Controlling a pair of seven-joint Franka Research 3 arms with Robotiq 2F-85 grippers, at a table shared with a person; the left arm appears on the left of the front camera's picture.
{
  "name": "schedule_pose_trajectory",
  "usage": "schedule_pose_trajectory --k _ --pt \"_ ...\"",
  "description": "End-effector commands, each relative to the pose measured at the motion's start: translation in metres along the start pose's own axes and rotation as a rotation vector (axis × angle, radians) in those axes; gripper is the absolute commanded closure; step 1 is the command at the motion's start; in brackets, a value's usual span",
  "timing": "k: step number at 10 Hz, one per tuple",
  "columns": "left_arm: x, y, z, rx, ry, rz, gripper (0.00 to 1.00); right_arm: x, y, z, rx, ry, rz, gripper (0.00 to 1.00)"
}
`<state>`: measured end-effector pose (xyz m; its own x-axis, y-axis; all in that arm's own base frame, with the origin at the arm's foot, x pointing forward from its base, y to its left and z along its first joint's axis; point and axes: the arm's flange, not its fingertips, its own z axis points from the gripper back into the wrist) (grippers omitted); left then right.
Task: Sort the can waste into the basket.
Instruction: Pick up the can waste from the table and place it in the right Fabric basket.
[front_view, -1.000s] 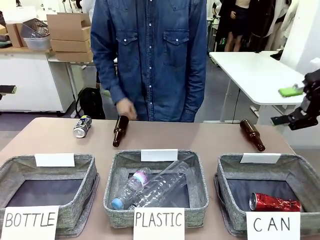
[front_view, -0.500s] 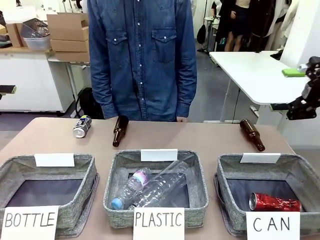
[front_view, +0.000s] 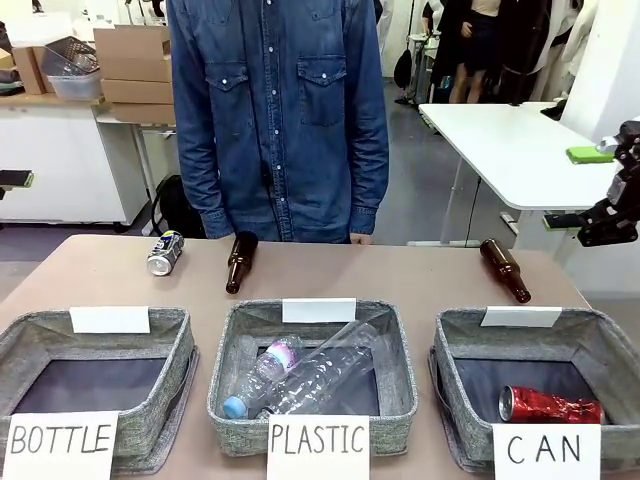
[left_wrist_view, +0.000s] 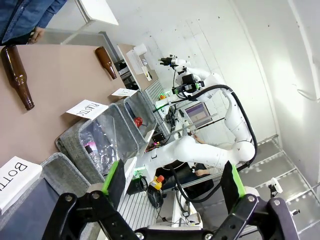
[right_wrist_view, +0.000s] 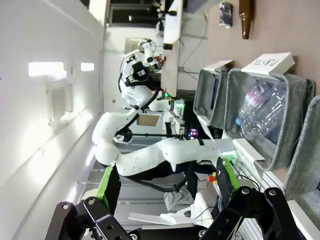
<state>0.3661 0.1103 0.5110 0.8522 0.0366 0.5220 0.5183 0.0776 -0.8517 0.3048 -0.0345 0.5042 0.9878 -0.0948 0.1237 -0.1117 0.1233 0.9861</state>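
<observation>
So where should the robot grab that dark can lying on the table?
Around the middle of the dark can, coming straight down from above. It lies on its side, silver end toward the robot, so its round sides are free left and right. The brown bottle beside it lies apart, probably leaving room.

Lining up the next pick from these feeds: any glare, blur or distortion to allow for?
Front view: evenly lit and sharp; bright highlights on the red can, the dark can crisp. Left wrist view: rolled, with wide-angle bending, the pale wall washed out. Right wrist view: rolled too, the wall lights blown out, the dark can tiny near the top edge.
</observation>
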Motion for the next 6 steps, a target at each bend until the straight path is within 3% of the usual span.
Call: schedule_pose_trajectory --k 1,6 --pt "-0.0007 -0.002 -0.0006 -0.009 0.006 -0.018 0.0 0.0009 0.0006 0.0015 -0.002 0.013 0.021 0.0" --pt "-0.0007 -0.002 -0.0006 -0.009 0.006 -0.018 0.0 0.0009 0.0006 0.0015 -0.002 0.013 0.021 0.0"
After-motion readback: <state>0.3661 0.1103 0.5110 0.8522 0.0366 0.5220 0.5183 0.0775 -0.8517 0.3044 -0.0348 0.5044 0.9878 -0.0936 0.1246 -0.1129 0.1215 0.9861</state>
